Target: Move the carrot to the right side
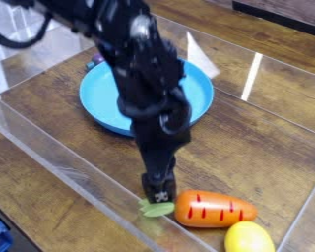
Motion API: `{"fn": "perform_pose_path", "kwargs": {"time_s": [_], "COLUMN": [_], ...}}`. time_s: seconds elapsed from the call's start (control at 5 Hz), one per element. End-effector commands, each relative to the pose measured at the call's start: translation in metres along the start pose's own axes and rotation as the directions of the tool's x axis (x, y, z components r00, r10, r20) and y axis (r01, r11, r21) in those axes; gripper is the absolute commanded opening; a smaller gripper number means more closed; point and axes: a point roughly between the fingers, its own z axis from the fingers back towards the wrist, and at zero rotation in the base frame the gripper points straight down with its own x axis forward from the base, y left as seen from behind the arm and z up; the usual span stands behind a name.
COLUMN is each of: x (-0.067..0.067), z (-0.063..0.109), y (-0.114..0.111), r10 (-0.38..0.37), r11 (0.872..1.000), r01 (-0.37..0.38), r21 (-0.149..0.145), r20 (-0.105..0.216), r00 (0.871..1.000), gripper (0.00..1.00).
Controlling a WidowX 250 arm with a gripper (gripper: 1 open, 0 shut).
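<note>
On the wooden table [68, 138], at the left side, a clear plastic wall [55, 148] runs diagonally along the front edge toward the bottom; behind it, further in, a round blue plate [101, 98] lies flat on the wood, and its right part is hidden by the black robot arm [147, 79]; the arm comes from the upper left and reaches down and forward, across the plate, toward the front of the table; at its lower end the hand [157, 189] points almost straight down, and its tip is just at the pale green leafy top [157, 208] of the carrot [213, 207]; the picture is too blurred there to say if it touches the leaves; the hand is spread wide and it holds nothing; the carrot lies on its side near the front of the table, the green top to the left and the orange body to the right; just beside its right end, at the bottom right corner, a yellow lemon-shaped toy [250, 237] lies on the table, touching or almost touching the carrot.
</note>
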Motion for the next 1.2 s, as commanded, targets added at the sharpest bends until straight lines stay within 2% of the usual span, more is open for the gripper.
{"fn": "perform_pose_path", "kwargs": {"time_s": [0.0, 0.2, 0.4, 0.6, 1.0], "x": [0.003, 0.006, 0.008, 0.013, 0.021], "z": [-0.009, -0.012, -0.014, -0.017, -0.019], "y": [-0.005, -0.008, -0.011, -0.009, -0.022], "r10": [0.001, -0.026, -0.039, -0.077, -0.174], "r11": [1.000, 1.000, 0.999, 0.997, 0.984], "r01": [-0.001, 0.026, 0.039, 0.076, 0.174], "r21": [0.013, 0.001, -0.009, -0.024, -0.047], "r20": [0.006, -0.009, -0.010, -0.010, 0.006], "r00": [1.000, 1.000, 0.999, 0.997, 0.985], "gripper": [1.00, 1.00, 1.00, 1.00, 1.00]}}
